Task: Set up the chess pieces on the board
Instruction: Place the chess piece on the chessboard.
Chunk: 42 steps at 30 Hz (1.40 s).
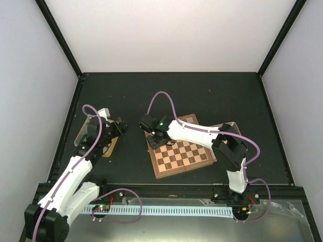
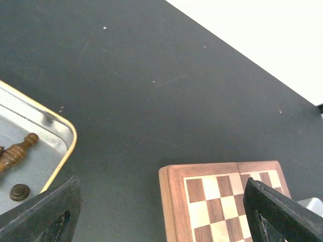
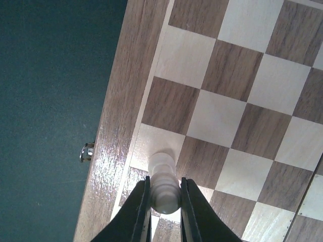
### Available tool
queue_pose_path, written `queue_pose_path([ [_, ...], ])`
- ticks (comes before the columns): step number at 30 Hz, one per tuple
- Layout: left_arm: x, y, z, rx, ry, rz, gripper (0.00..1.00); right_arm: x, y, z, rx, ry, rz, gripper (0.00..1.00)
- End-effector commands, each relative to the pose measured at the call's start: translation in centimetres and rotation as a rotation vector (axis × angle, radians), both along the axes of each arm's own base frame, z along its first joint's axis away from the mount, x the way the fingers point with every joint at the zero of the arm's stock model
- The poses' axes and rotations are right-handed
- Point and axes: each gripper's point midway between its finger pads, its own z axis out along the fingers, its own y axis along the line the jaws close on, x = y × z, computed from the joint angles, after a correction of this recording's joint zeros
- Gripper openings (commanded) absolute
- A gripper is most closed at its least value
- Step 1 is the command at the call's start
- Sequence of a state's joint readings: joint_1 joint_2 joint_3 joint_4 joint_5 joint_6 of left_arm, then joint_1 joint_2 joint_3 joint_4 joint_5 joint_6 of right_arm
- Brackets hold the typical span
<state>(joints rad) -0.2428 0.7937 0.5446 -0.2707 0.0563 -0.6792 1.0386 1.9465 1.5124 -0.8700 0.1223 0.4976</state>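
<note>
Currently the right gripper [image 3: 164, 189] is clamping a pale tan turned wooden chess piece [image 3: 162, 166] between its two fingers, the piece pointing straight down from the tips toward the square wooden chessboard with dark brown and pale tan checks [image 3: 113, 126]. The step in hand looks like placing this man on its starting square: its base is hanging directly below the fingers over a pale square in the outermost column, just inside the brown rim, with a small metal clasp [image 3: 87, 151] on the board's side off to the fingers' left. I cannot tell whether the base is already touching the wood. The next move is probably calling for a short, straight descent until the base is sitting flat, then a gentle parting of the fingers so the light piece is not tipping. Meanwhile the left gripper [image 2: 162, 194] is hovering with its fingers spread wide and holding nothing; a dark brown turned wooden chessman [image 2: 17, 151] is lying on its side in the gold-rimmed metal tin [image 2: 65, 128] beyond its left finger, and the board's corner is showing between the fingers, across the black table [image 2: 151, 75].
</note>
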Motion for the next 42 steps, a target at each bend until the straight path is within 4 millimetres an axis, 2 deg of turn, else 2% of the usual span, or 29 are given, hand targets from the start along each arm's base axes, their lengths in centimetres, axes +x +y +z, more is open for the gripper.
queue_pose_path([
  [1, -0.2, 1.3, -0.5, 0.025, 0.0, 0.07, 0.89, 0.4, 0.0, -0.4, -0.036, -0.016, -0.004, 0.1],
  [10, -0.1, 1.1, -0.9, 0.023, 0.019, 0.061, 0.89, 0.3, 0.7, -0.3, -0.018, 0.004, 0.009, 0.11],
  [14, -0.1, 1.0, -0.9, 0.021, 0.022, 0.056, 0.89, 0.2, 0.8, -0.3, -0.012, 0.009, 0.008, 0.17],
  [19, -0.1, 0.9, -0.8, 0.019, 0.019, 0.054, 0.89, -0.1, 1.8, 0.5, 0.055, 0.023, 0.02, 0.2],
  [25, -0.2, 0.9, -0.8, 0.019, 0.021, 0.051, 0.9, 0.1, 1.8, 0.9, 0.054, 0.014, 0.008, 0.21],
  [29, -0.2, 0.8, -0.6, 0.017, 0.017, 0.042, 0.9, 0.5, 1.5, 1.9, 0.063, -0.008, -0.012, 0.31],
  [33, -0.1, -0.3, 0.1, 0.01, -0.008, -0.026, 0.9, 1.1, 1.6, 4.7, 0.136, -0.067, -0.038, 0.39],
  [36, 0.1, -1.5, 0.9, -0.008, -0.032, -0.093, 0.9, 2.1, 0.6, 7.4, 0.207, -0.122, -0.088, 0.41],
  [38, 0.1, -2.5, 1.6, -0.022, -0.048, -0.15, 0.9, 3.0, -0.8, 9.1, 0.253, -0.161, -0.141, 0.41],
  [40, 0.0, -3.4, 2.4, -0.03, -0.072, -0.209, 0.9, 3.9, -3.6, 9.8, 0.266, -0.207, -0.216, 0.41],
  [42, -0.4, -4.3, 3.3, -0.043, -0.098, -0.269, 0.9, 4.9, -7.3, 10.0, 0.268, -0.241, -0.309, 0.41],
])
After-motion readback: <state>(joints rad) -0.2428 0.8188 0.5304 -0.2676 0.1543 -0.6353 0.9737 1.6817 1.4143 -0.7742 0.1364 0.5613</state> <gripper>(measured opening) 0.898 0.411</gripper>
